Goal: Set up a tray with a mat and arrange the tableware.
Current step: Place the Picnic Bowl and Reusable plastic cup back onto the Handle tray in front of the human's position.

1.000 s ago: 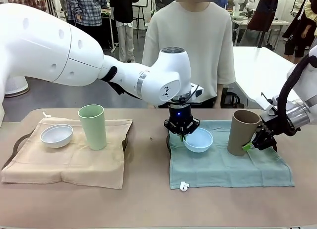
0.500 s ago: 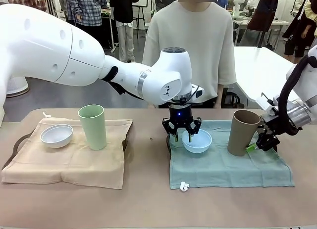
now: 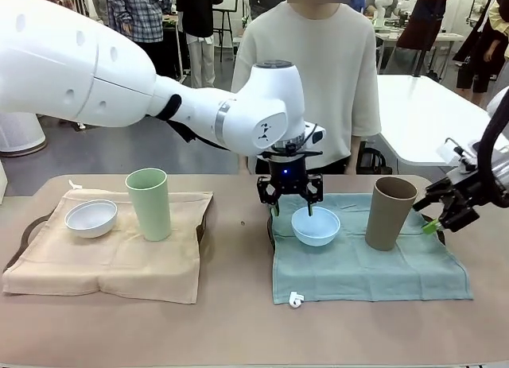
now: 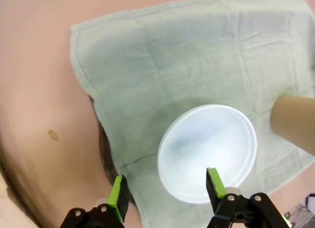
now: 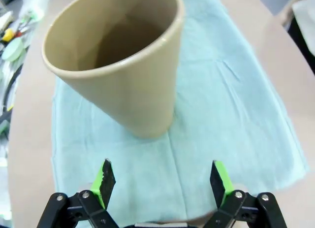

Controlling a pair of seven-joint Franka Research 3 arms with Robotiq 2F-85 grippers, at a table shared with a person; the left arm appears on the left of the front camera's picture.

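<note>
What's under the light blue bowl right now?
The light blue bowl sits on the teal mat, beside the tan cup. A dark tray edge peeks out at the mat's side; the rest is covered.

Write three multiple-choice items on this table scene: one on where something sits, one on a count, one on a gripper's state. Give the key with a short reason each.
1. Where does the light blue bowl sit?
A. On the teal mat, left of the tan-brown cup
B. On the beige mat, beside the green cup
C. On the bare table, off both mats

2. How many tall cups stand on the mats?
A. One
B. Two
C. Four

3. What is the state of the left gripper?
A. Shut on the bowl's rim
B. Open above the bowl, holding nothing
C. Shut on the cup

Key:
1 A: the front view shows the bowl on the teal mat with the tan-brown cup to its right.
2 B: the pale green cup is on the beige mat, the tan-brown one on the teal mat.
3 B: the left wrist view shows the fingers spread apart above the bowl, with nothing between them.
</note>
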